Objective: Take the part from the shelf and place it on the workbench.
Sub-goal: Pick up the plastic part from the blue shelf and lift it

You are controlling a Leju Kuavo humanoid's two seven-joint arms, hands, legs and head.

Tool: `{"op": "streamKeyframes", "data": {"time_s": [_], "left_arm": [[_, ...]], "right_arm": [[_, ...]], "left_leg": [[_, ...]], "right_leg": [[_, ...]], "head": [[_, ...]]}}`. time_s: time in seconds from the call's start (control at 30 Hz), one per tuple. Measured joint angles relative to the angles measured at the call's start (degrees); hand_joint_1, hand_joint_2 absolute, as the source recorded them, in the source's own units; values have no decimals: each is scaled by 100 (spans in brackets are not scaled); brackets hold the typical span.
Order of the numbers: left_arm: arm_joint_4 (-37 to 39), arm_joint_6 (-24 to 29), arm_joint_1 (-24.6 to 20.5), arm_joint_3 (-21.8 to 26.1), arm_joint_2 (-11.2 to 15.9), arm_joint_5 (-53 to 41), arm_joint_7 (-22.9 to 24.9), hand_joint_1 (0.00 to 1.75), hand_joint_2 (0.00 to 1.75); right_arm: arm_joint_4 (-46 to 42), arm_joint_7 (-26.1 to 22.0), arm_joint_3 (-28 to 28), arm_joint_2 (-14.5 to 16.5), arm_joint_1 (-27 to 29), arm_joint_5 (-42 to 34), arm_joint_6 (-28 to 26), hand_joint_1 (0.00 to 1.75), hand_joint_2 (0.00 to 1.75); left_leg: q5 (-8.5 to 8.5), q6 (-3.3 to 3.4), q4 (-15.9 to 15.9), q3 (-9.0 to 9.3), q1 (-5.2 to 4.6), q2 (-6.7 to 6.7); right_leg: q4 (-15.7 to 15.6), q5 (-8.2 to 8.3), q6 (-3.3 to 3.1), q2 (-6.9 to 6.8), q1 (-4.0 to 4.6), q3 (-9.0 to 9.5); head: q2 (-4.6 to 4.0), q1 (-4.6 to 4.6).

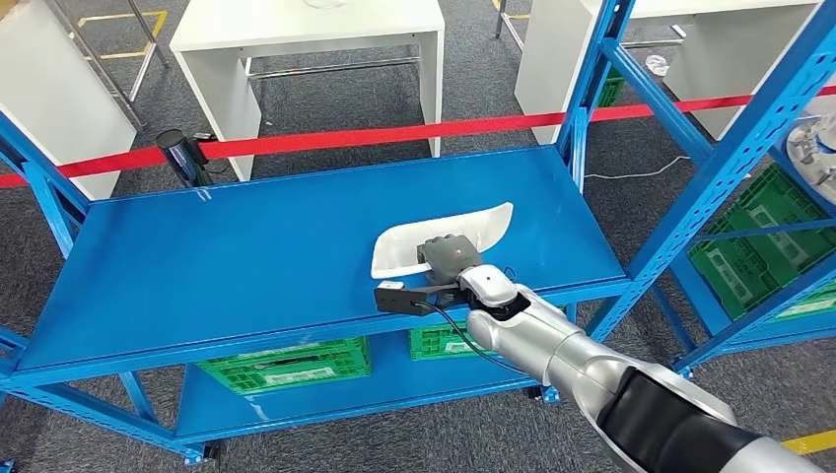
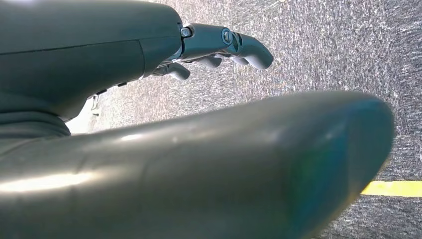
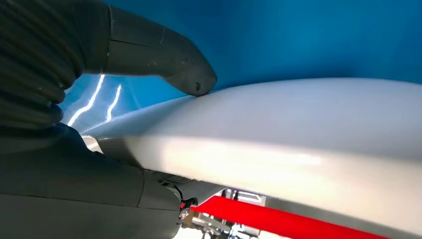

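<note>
Your right hand point(image 1: 452, 258) is clamped on the white part point(image 1: 483, 229), thumb point(image 3: 184, 69) low on its outer side, near the shelf's point(image 1: 197, 266) front edge, right of centre. Glossy shell w/ shallow grip: may slip when lifted.

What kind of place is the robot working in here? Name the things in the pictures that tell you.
Probably a factory or warehouse test area. Blue steel shelving holds a white part, green plastic crates sit on the lower level, and a red barrier tape cordons off the space in front of white workbenches.
</note>
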Motion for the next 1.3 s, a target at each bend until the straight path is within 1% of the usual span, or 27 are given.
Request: {"op": "streamKeyframes", "data": {"time_s": [0.07,0.2,0.4,0.53,0.57,0.63,0.73,0.8,0.87,1.03,1.1,1.2,1.3], "left_arm": [[-1,-3,-1,0,0,0,-1,0,0],[-1,-39,1,7,0,53,-78,0,175],[-1,-114,2,104,0,199,-254,0,175],[-1,-45,3,150,0,226,-278,0,175],[-1,-26,6,166,0,240,-275,0,175],[1,-7,20,186,0,237,-236,0,175],[1,6,63,191,0,195,-169,0,175],[1,36,73,206,-2,192,-169,0,175],[1,63,74,242,-5,204,-199,0,175],[3,106,92,322,-13,250,-317,0,175],[3,122,99,352,-24,244,-313,0,175],[3,134,109,396,-44,226,-273,0,175],[3,138,111,422,-49,185,-180,0,175]], "right_arm": [[43,-12,-1,21,-22,1,-11,175,175],[123,-23,-3,83,-80,16,-9,175,175],[201,-72,-7,120,-118,28,-8,175,175],[229,-114,-39,126,-116,20,-100,175,175],[229,-138,-52,126,-110,2,-192,175,175],[170,-272,-126,128,-70,-108,-558,175,175],[-189,-574,-339,128,0,-388,-1067,175,175],[-668,-902,-488,110,53,-650,-1297,175,175],[-1327,-1229,-641,69,110,-920,-1492,175,175],[-3260,-1769,-1169,-169,409,-1466,-1958,175,175],[-3963,-2152,-1430,-276,667,-1701,-2267,175,175],[-4990,-2926,-1834,-372,1230,-2113,-2733,175,175],[-5721,-3354,-2065,-408,1697,-2377,-2809,175,175]], "left_leg": [[0,0,0,3,0,0],[0,0,0,8,0,-1],[0,0,0,19,0,-3],[-1,1,1,20,-1,-3],[-1,1,1,20,-1,-3],[-1,1,1,19,-1,-3],[-1,1,1,19,-1,0],[-1,0,1,22,-1,2],[-1,0,1,41,-1,1],[-1,-1,1,64,-1,-15],[-4,2,1,65,-1,-16],[-27,19,5,44,-4,-14],[-59,52,22,30,-15,1]], "right_leg": [[0,0,1,0,0,2],[0,-2,2,-4,1,11],[-2,-3,4,-9,0,25],[-4,-3,4,-9,0,27],[-4,-3,4,-9,-1,28],[-4,-2,4,-9,-1,27],[-4,-2,4,1,-2,24],[-4,-2,4,4,-1,21],[-4,-2,3,3,0,17],[-5,-7,7,-11,5,20],[-8,-10,12,-12,4,25],[-13,-19,26,-13,-3,36],[-17,-29,44,0,-19,44]], "head": [[0,0],[0,0],[0,0],[0,0],[0,0],[0,0],[0,0],[-1,0],[-1,0],[0,1],[-1,1],[-1,2],[-1,0]]}}
